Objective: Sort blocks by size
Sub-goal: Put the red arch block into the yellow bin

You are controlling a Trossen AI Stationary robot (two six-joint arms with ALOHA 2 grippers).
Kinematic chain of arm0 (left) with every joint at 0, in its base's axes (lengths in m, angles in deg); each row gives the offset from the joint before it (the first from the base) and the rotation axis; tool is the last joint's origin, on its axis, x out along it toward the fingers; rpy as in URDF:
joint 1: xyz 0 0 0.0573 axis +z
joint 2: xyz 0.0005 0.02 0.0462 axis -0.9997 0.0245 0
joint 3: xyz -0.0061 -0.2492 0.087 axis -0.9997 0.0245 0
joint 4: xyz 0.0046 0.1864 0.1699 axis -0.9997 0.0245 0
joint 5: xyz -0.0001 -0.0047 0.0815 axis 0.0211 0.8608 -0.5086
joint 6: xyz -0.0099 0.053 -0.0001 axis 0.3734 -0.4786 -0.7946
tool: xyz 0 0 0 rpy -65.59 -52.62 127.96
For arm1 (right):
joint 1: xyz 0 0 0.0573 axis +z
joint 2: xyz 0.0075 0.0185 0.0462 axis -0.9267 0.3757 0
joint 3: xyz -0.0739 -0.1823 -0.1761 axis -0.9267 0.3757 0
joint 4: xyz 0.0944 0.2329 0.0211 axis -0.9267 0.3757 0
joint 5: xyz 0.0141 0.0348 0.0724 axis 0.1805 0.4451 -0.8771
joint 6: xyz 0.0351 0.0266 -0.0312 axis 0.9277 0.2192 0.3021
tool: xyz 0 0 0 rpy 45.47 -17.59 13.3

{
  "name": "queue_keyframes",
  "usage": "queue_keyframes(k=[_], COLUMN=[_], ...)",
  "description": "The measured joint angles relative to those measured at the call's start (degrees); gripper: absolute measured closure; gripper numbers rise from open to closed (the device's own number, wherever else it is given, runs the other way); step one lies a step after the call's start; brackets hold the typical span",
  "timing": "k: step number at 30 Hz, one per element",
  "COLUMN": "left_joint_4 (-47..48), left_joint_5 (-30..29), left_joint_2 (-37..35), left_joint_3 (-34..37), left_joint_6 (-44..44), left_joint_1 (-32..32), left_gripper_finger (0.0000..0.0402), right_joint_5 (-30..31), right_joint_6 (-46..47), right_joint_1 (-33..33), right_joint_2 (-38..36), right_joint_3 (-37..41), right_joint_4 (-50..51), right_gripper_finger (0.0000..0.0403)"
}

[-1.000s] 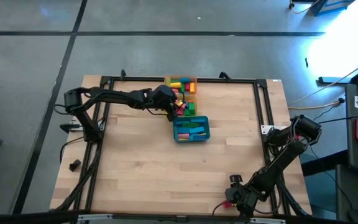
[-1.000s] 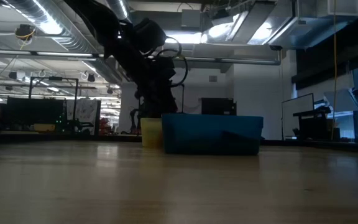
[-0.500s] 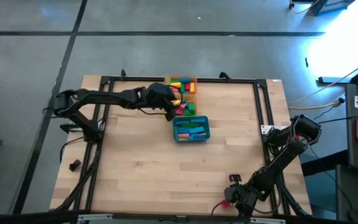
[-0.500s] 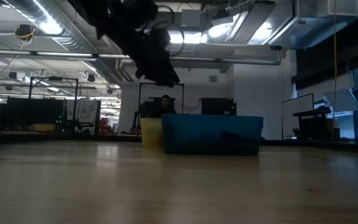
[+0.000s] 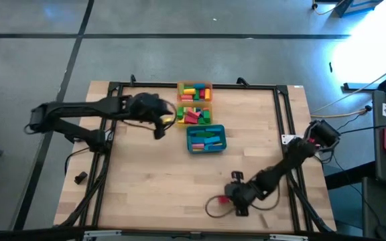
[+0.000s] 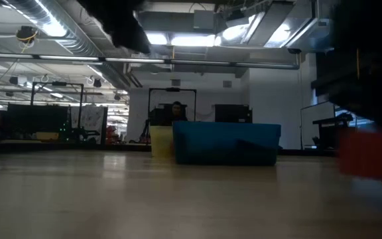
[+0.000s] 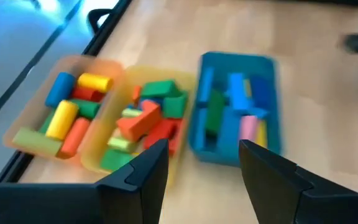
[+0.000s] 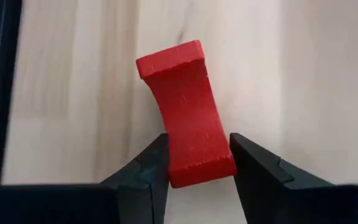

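Red block: between the right gripper's fingers, near the bench's front edge.
Handling: likely light, rigid; grip flat sides at its waist.
Right fingers: closed on it.
Left gripper: fingers part open, empty, beside the trays.

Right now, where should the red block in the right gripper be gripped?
Across its narrowed waist, coming end-on along its length. The red block flares at both ends and pinches in mid-length, so the fingers seat against the long sides. The right gripper already pinches one end.
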Motion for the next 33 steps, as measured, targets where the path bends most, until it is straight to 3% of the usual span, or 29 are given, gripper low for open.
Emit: queue_keyframes(k=[8,17,26,33], left_joint_4=[-1.70,-8.25,-15.34,-29.05], left_joint_5=[-0.01,-0.07,-0.07,-0.08], left_joint_2=[-18.12,-39.60,-52.77,-59.91], left_joint_3=[13.58,29.23,38.19,48.43], left_joint_6=[4.36,11.93,10.00,6.94], left_joint_1=[-7.08,-10.90,-11.20,-11.18], left_gripper_finger=[0.0221,0.0221,0.0221,0.0221], right_joint_5=[0.00,0.05,0.02,-0.01], right_joint_6=[-18.78,-39.82,-47.58,-47.69], right_joint_1=[-11.88,-27.79,-41.20,-49.35], right_joint_2=[0.00,-0.04,-0.07,-0.07], right_joint_3=[-7.20,-17.12,-20.23,-20.23], right_joint_4=[-0.03,0.46,2.97,4.64], right_gripper_finger=[0.0252,0.0248,0.0246,0.0245])
